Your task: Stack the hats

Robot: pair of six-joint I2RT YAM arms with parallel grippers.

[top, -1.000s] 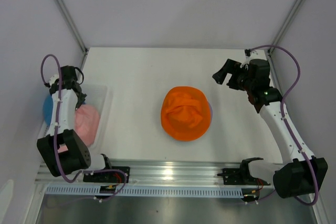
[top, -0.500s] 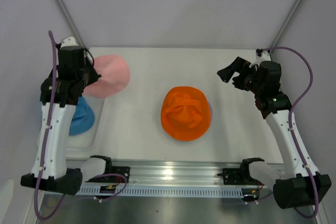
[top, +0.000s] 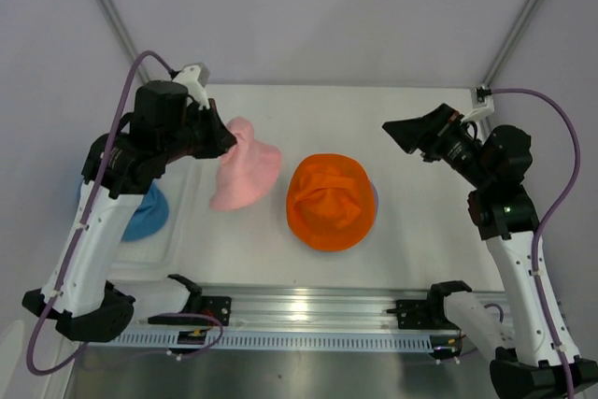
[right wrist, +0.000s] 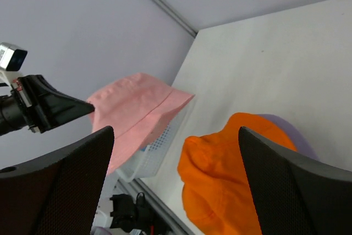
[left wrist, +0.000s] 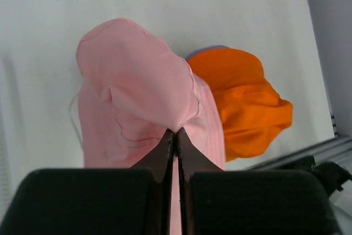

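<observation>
My left gripper [top: 224, 140] [left wrist: 175, 132] is shut on a fold of the pink hat [top: 245, 167] [left wrist: 132, 92], which hangs above the table just left of the orange hat [top: 329, 201] [left wrist: 242, 100]. The orange hat lies mid-table on the lavender hat [top: 376, 195] [right wrist: 289, 131], of which only a sliver shows. The blue hat [top: 146, 214] lies in the white basket [top: 174, 240]. My right gripper [top: 402, 133] [right wrist: 175, 134] is open and empty, raised to the right of the orange hat [right wrist: 231, 185] and facing the pink hat [right wrist: 137, 108].
The white mesh basket [right wrist: 159, 147] sits at the table's left edge. An aluminium rail [top: 308, 310] runs along the near edge. Enclosure walls and corner posts stand close behind and beside the table.
The left arm has lifted the pink hat out of the basket and carried it rightward to beside the orange hat. The right arm has risen and turned, still open.
</observation>
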